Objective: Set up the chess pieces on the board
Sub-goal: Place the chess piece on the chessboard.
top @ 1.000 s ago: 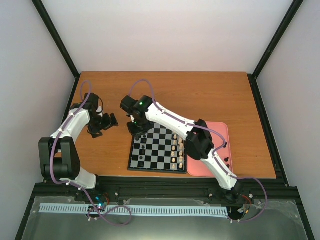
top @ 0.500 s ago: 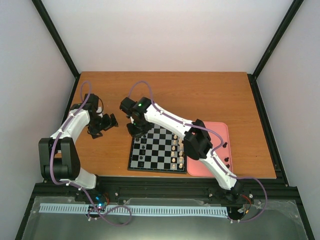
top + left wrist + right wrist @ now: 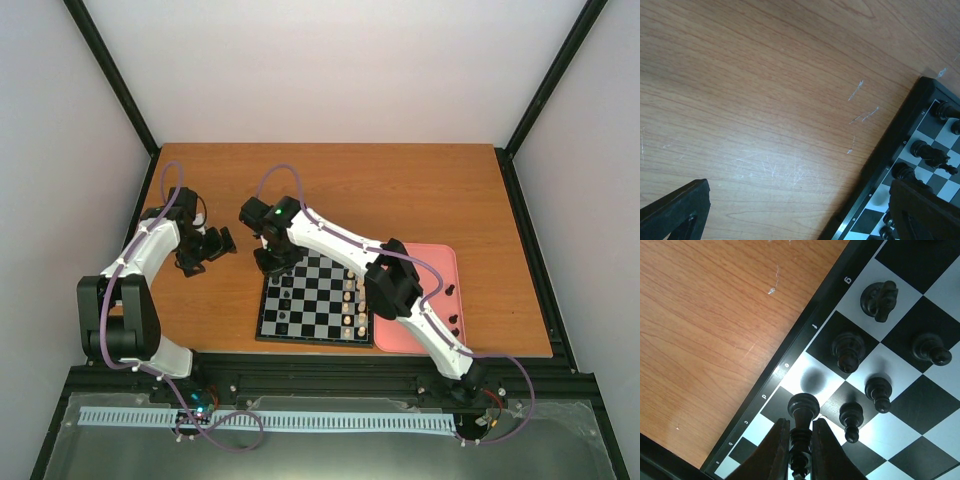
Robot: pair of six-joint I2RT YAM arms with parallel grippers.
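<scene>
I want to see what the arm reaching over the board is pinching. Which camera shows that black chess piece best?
The right wrist view: the black piece stands close up, clamped in the right gripper near the rim of the board. From the top, that gripper hides it; the left wrist view doesn't clearly show it.

The right claw (image 3: 801,426) hides part of its black piece (image 3: 804,406), and the board (image 3: 886,149) runs off frame.

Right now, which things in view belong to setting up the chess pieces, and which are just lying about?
Job: black and cream-white chess pieces; board; right tool, shut on one black piece; pink tray, small dark pieces on it.
Lying about: left tool, open beside the board.
</scene>
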